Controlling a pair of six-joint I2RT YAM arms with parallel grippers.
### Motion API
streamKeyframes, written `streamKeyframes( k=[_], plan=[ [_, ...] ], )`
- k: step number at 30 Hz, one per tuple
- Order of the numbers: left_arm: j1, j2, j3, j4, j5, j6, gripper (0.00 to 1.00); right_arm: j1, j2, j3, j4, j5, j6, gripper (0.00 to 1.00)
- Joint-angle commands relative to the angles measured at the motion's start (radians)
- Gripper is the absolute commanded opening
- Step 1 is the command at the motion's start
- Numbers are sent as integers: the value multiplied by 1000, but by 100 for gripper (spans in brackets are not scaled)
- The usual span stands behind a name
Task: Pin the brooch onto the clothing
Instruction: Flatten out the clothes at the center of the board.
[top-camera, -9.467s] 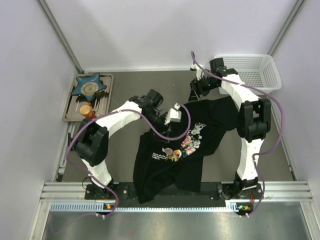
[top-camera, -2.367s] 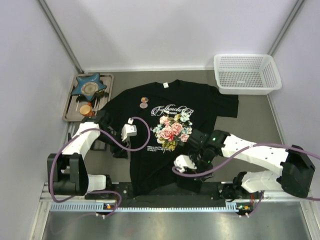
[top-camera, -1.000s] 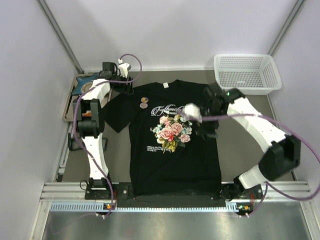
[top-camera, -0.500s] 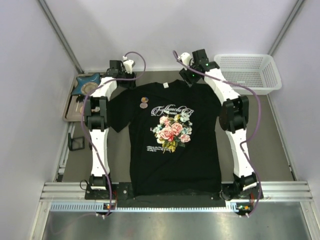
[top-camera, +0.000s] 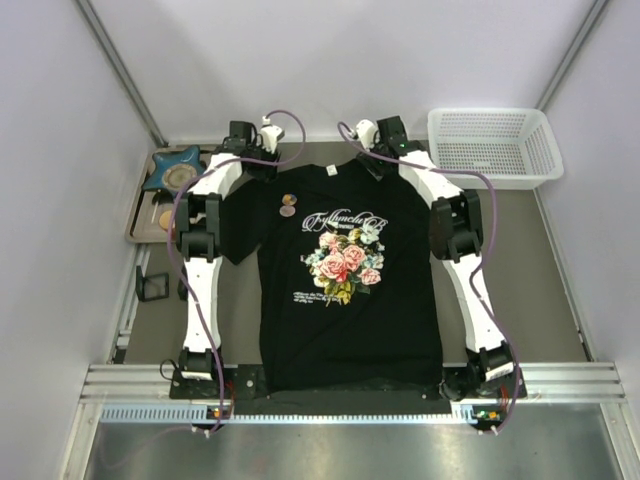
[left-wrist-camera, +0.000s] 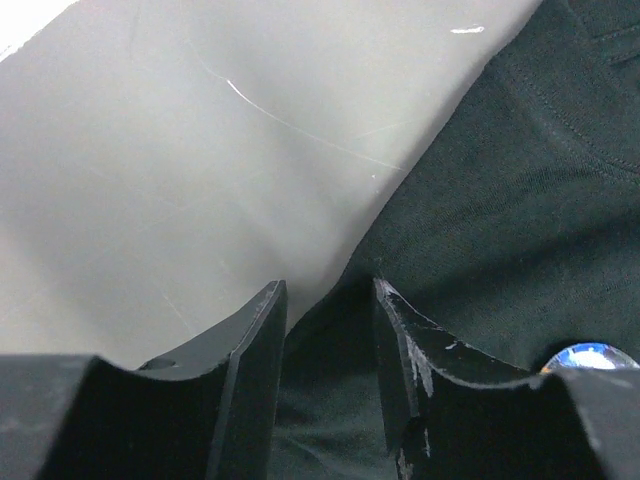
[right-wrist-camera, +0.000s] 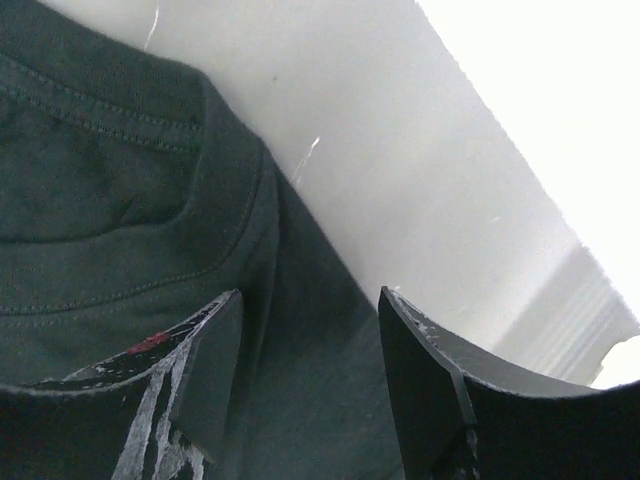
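Observation:
The black T-shirt with the rose print lies flat, collar toward the back wall. Two small round pieces lie on its left chest; the lower, pale pinkish one is the brooch. My left gripper is at the shirt's left shoulder; in the left wrist view its jaws are apart with the shirt's edge lying between them, and a shiny round piece shows at the lower right. My right gripper is at the right shoulder, jaws apart, straddling the flat shoulder edge.
A white basket stands at the back right. A grey tray at the left holds a blue star-shaped dish and a small orange piece. A black square box sits at the left edge.
The crumpled shirt has been spread flat. In the last second the right arm has joined the left at the back and both now sit on the two shoulders, a little closer to the collar than half a second ago.

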Motion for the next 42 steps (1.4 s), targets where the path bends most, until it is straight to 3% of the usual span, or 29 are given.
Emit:
streamKeyframes(
  k=[1,3,6,8,10,18,22,27,29,31,32,33,35,37,41,42],
  plan=[
    [-2,29,35,-72,2,62,44,-3,55,50,67,38,-92,52],
    [-2,40,47,-83,4,73,34,-3,67,51,80,40,-103,47],
    [-2,69,84,-103,7,85,23,-2,88,51,99,40,-115,30],
    [-2,86,107,-100,-2,79,3,6,98,51,110,66,-132,13],
    [-2,98,114,-80,-8,67,0,9,102,51,136,75,-141,0],
    [9,117,116,215,-97,-56,0,10,133,50,414,251,-148,0],
    [10,141,136,369,-142,-78,0,10,147,48,502,278,-158,0],
    [9,228,245,449,-186,-50,0,13,160,50,535,275,-174,1],
    [9,238,249,484,-191,-35,0,15,160,51,576,281,-160,6],
    [9,246,251,488,-192,-36,0,15,154,58,590,279,-149,18],
    [9,244,253,518,-189,-42,0,16,150,64,596,281,-140,27],
    [9,235,254,517,-188,-44,0,18,141,67,599,279,-137,44],
    [9,212,253,500,-191,-68,16,21,98,62,593,273,-123,64],
    [9,143,245,451,-182,-85,45,26,49,38,572,243,-96,73],
    [9,-82,100,313,-47,-104,68,46,-198,-136,463,144,-92,91],
    [10,-198,-1,234,-16,-90,70,52,-249,-178,396,114,-102,96]
  ],
)
